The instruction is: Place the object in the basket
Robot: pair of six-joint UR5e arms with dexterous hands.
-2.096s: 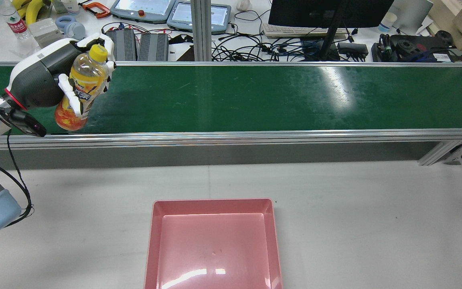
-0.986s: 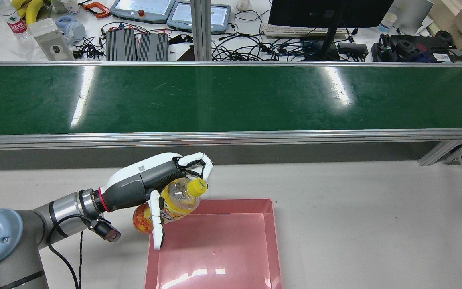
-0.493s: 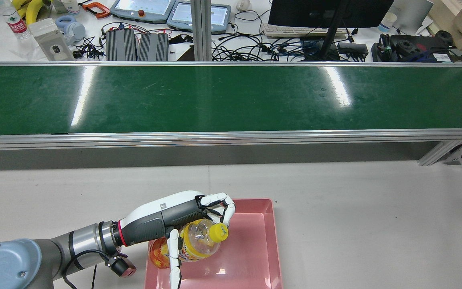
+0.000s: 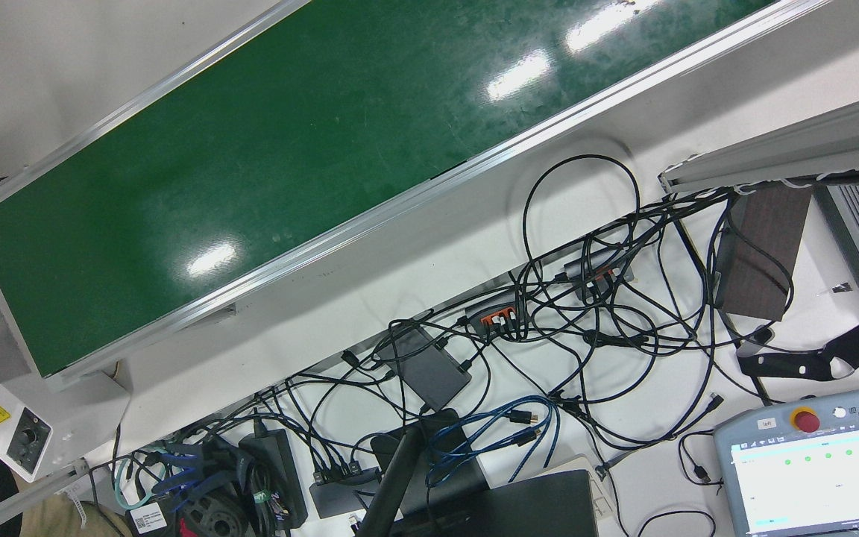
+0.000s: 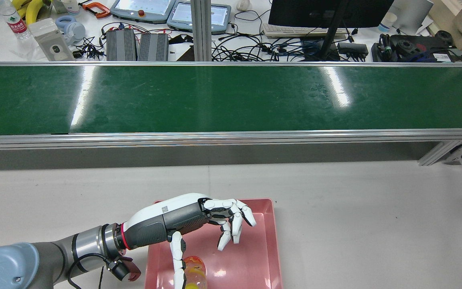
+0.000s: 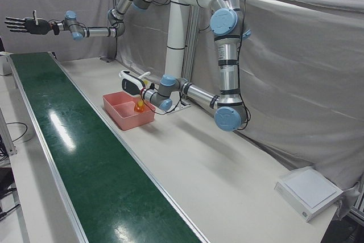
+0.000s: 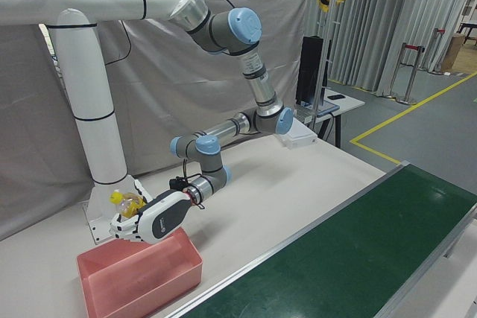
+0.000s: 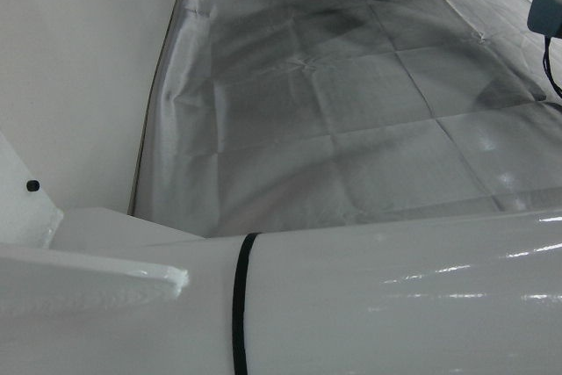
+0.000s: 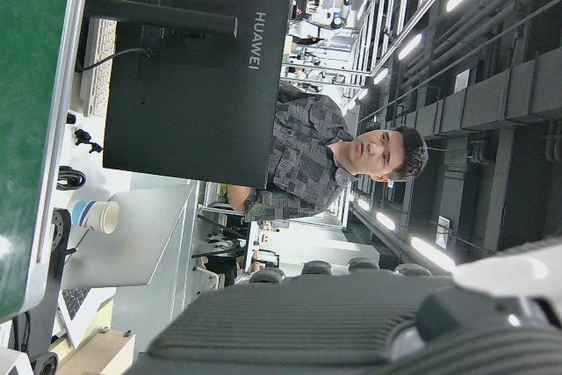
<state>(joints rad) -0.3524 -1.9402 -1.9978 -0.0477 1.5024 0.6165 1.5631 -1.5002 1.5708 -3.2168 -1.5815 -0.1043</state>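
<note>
**Release over the basket: bottle down, withdrawal pending**

While the front view is showing only the long green conveyor belt point(image 4: 265, 149) and cabling, it is offering nothing on the step in hand.

In the rear view, the left hand point(image 5: 199, 218) is hovering over the shallow pink plastic basket point(image 5: 269, 241), fingers spread apart and gripping nothing. The clear yellow-capped bottle of orange drink point(image 5: 193, 273) is leaning inside the basket near its left wall, just beside the thumb.

In the left-front view, the right hand point(image 6: 21, 24) is hanging splayed and empty, well apart from the work.

In the right-front view, the basket's walls are standing low beneath the left hand.

Judgement: the fingers should be lifting straight up before any sideways travel, lest the thumb nudge the bottle.
</note>
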